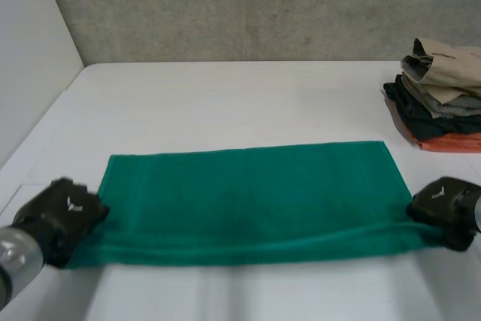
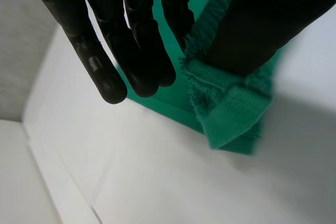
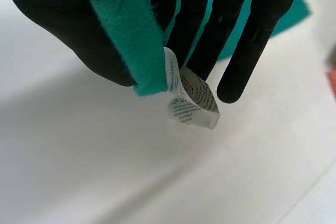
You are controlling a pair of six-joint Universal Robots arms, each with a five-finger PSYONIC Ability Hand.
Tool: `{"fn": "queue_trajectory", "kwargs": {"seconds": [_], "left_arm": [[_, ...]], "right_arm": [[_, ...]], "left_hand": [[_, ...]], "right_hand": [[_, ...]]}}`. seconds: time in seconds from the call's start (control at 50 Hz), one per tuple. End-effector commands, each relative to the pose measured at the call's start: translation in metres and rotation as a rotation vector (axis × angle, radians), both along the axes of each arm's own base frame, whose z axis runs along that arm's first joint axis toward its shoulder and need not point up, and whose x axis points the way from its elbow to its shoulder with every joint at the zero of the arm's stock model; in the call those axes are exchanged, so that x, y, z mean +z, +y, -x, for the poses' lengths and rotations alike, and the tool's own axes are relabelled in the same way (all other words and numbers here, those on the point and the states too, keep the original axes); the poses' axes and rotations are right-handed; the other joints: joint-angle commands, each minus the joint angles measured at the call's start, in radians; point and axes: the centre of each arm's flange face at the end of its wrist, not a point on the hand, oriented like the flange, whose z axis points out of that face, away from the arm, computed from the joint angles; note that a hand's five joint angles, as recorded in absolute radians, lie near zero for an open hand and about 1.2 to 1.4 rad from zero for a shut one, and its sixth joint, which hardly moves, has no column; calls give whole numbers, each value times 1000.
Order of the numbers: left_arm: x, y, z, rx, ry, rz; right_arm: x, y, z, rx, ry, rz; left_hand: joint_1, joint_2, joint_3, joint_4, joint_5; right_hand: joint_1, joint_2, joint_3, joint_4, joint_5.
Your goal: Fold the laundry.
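A green towel (image 1: 248, 201) lies spread across the white table (image 1: 225, 103). My left hand (image 1: 62, 217) pinches its near left corner; in the left wrist view the thumb presses the green corner (image 2: 226, 108) against the fingers (image 2: 131, 51). At the near right corner, my right hand (image 1: 445, 210) pinches the towel. In the right wrist view the green edge (image 3: 131, 40) sits between the thumb and the fingers (image 3: 252, 40), and a white care label (image 3: 191, 98) hangs from it. Both corners are lifted a little off the table.
A pile of folded clothes (image 1: 443, 95), beige, grey, black and orange, stands at the table's far right edge. A grey concrete wall (image 1: 263, 5) runs behind the table. A white panel (image 1: 30, 58) borders the left side.
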Motion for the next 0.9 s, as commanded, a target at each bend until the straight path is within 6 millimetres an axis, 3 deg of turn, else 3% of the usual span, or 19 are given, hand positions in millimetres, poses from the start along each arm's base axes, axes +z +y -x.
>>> {"fn": "queue_trajectory", "kwargs": {"seconds": [0.02,0.14,0.3,0.52,0.54,0.58,0.6,0.62,0.66,0.82,0.9], "left_arm": [[-4,-63,15,25,158,160],[-18,-106,35,42,174,196],[-44,-148,51,142,112,204],[-50,-169,70,127,128,246],[-48,-170,74,120,132,254],[-47,-169,77,112,131,259],[-48,-167,81,92,133,255],[-47,-166,82,85,133,256],[-46,-166,84,82,134,260],[-28,-168,87,86,161,308],[1,-162,86,89,211,361]], "right_arm": [[-15,-46,-12,-112,-159,162],[-29,-78,-24,-116,-212,233],[-41,-116,-48,-72,-242,325],[-49,-154,-67,-63,-244,459],[-50,-158,-67,-73,-237,482],[-51,-159,-69,-83,-225,492],[-50,-157,-72,-88,-217,500],[-50,-157,-74,-88,-217,502],[-47,-155,-76,-94,-219,509],[-16,-147,-86,-96,-266,560],[11,-138,-86,-115,-332,583]], "left_hand": [[286,199,204,194,224],[286,199,204,194,224],[286,199,204,194,224],[286,199,204,194,224],[257,170,175,165,195],[-677,-765,-760,-770,-739],[-825,-912,-907,-917,-887],[-765,-853,-848,-858,-827],[-936,-1023,-1018,-1028,-998],[-936,-1023,-1018,-1028,-998],[-936,-1023,-1018,-1028,-998]], "right_hand": [[277,228,223,199,244],[277,228,223,199,244],[277,228,223,199,244],[277,228,223,199,244],[110,61,56,31,76],[-944,-993,-998,-1023,-978],[-944,-993,-998,-1023,-978],[-944,-993,-998,-1023,-978],[-944,-993,-998,-1023,-978],[-944,-993,-998,-1023,-978],[-944,-993,-998,-1023,-978]]}}
